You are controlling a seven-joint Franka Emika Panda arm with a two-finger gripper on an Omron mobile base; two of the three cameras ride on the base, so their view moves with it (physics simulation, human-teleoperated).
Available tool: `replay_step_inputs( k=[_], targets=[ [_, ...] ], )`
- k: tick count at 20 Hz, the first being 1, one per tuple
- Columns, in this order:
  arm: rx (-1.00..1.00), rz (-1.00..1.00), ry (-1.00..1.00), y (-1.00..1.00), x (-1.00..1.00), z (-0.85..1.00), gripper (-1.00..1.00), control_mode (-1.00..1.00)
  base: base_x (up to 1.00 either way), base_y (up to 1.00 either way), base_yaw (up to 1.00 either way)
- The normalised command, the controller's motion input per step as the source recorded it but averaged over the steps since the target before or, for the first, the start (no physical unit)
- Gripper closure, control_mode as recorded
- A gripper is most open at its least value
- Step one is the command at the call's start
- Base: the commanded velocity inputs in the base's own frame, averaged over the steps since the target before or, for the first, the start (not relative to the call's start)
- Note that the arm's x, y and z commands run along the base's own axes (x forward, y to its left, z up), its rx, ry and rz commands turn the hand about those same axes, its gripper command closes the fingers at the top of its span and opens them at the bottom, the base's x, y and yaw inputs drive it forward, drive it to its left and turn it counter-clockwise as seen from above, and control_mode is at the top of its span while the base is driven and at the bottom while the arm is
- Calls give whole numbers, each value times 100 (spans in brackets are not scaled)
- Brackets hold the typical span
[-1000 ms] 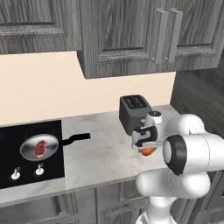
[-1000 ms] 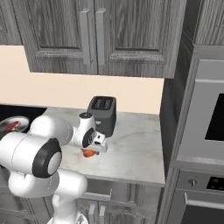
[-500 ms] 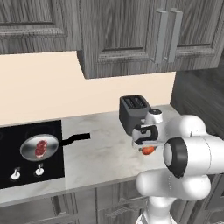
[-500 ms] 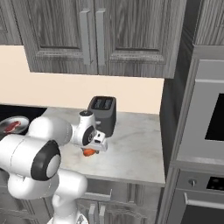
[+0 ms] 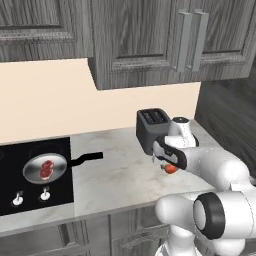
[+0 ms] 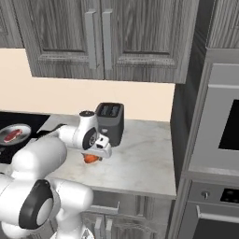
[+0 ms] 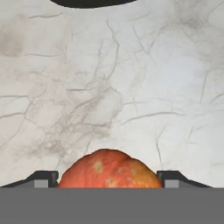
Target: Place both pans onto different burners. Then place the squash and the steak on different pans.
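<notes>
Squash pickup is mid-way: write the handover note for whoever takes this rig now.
Hand: closed, fingertips either side of the squash, which is just above the marble counter in front of the toaster; squash gripped.
Steak: in the silver pan, which sits on the cooktop.
Done: that pan placed, steak in it.
Left: keep hold of the squash, lift it further, carry it to the other pan.

My end effector [image 7: 107,177] has risen slightly with the squash over the desk [image 7: 131,87], fingertips [image 7: 41,178] now gripping it, jaws closed on it, arm clearly shifted too.
</notes>
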Motion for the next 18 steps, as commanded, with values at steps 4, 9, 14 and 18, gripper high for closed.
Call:
replay_step_inputs(
  k=[4, 9, 14, 18],
  targets=[
    [0, -1, 0, 0, -44, 38, 100, -100, 0, 0, 0],
    [0, -2, 0, 0, -41, 41, 100, -100, 0, 0, 0],
    [0, -1, 0, 0, -24, 34, 100, -100, 0, 0, 0],
    [0, 0, -9, 1, -22, 24, 100, -100, 0, 0, 0]
  ],
)
